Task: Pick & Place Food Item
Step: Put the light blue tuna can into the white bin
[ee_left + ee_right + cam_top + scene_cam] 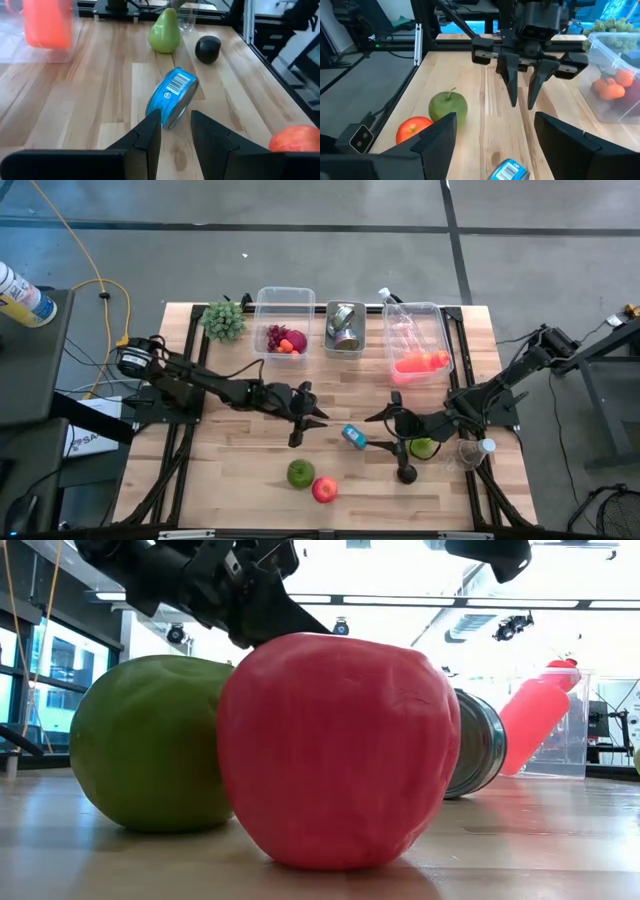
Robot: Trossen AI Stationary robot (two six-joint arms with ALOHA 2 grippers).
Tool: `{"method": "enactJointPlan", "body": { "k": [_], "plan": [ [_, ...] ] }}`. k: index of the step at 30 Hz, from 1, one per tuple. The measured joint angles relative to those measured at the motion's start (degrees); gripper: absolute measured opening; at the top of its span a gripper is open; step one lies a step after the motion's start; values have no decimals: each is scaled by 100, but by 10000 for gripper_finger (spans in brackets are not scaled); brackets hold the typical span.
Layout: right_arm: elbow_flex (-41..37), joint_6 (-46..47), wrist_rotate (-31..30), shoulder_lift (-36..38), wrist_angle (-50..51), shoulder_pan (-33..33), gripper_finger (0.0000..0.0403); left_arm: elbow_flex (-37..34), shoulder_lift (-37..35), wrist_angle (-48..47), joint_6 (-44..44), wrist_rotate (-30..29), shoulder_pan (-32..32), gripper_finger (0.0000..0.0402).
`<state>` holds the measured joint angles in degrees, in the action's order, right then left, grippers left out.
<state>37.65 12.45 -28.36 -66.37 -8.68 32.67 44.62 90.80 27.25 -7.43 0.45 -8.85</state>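
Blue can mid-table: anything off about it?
Yes. The blue can lies tipped on its side on the bare table, between the two tools, while another can sits in a bin. No spill or damage visible.

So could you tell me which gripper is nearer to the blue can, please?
Left, narrowly. The left gripper sits just beside the blue can, fingers toward it; the right gripper sits on its other side.
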Motion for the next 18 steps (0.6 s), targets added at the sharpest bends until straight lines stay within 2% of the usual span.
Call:
{"method": "enactJointPlan", "body": {
  "k": [8,11,14,18],
  "plan": [
    [0,292,62,-27,206,0,258,0,0,92,-95,-20,11,99],
    [0,289,139,-79,216,0,258,0,0,124,233,-18,8,108],
    [0,288,149,-162,194,-2,258,0,0,122,381,-20,-38,137],
    [0,277,151,-304,212,-2,258,0,2,126,483,-17,-83,200]
  ]
}}
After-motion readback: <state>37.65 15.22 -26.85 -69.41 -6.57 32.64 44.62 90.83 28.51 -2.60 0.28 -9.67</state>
